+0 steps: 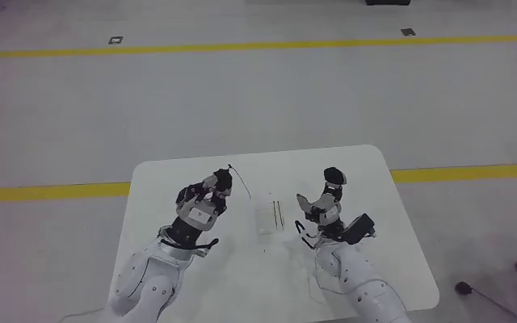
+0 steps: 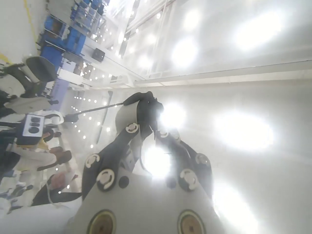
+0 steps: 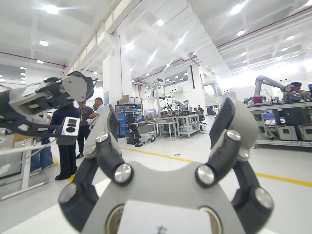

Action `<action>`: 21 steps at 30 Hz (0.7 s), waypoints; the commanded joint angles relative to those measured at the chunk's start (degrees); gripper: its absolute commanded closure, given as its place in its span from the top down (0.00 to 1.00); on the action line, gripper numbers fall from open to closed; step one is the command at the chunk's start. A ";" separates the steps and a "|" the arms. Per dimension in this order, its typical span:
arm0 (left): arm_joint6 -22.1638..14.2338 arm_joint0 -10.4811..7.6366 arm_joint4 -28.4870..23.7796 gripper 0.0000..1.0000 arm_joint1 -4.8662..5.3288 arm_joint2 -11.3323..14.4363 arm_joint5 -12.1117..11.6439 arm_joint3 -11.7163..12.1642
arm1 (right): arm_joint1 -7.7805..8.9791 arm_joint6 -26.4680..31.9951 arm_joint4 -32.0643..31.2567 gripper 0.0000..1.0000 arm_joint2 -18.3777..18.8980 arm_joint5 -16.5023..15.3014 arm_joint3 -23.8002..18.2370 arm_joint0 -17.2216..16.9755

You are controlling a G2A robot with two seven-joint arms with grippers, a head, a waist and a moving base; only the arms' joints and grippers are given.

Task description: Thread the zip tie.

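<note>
A thin black zip tie [image 1: 239, 180] sticks out from my left gripper [image 1: 218, 182], which is held raised over the left half of the white table [image 1: 380, 174]. In the left wrist view the left gripper [image 2: 148, 101] is shut on one end of the zip tie [image 2: 97, 109], and the rest of the strap juts out sideways. My right gripper [image 1: 320, 190] is over the right half of the table, tilted upward. Its fingers [image 3: 112, 121] are spread wide with nothing between them. The left gripper [image 3: 74, 87] is also seen from there, off to the side.
A clear packet [image 1: 269, 216] with a few more black zip ties lies on the table between the two arms. The table's far edge runs just beyond both grippers. Bare tabletop lies on either side of the arms.
</note>
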 commanded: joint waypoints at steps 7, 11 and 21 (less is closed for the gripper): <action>-1.57 0.43 -4.59 0.00 -0.27 0.53 0.02 -1.14 | 1.75 -1.43 3.01 1.00 -0.27 0.00 -6.61 -2.33; -1.57 0.43 -4.59 0.00 -0.27 0.53 0.02 -1.14 | 1.90 -1.37 2.93 1.00 -0.48 0.00 -7.01 -2.45; -1.57 0.43 -4.59 0.00 -0.27 0.53 0.02 -1.14 | 1.90 -1.37 2.93 1.00 -0.48 0.00 -7.01 -2.45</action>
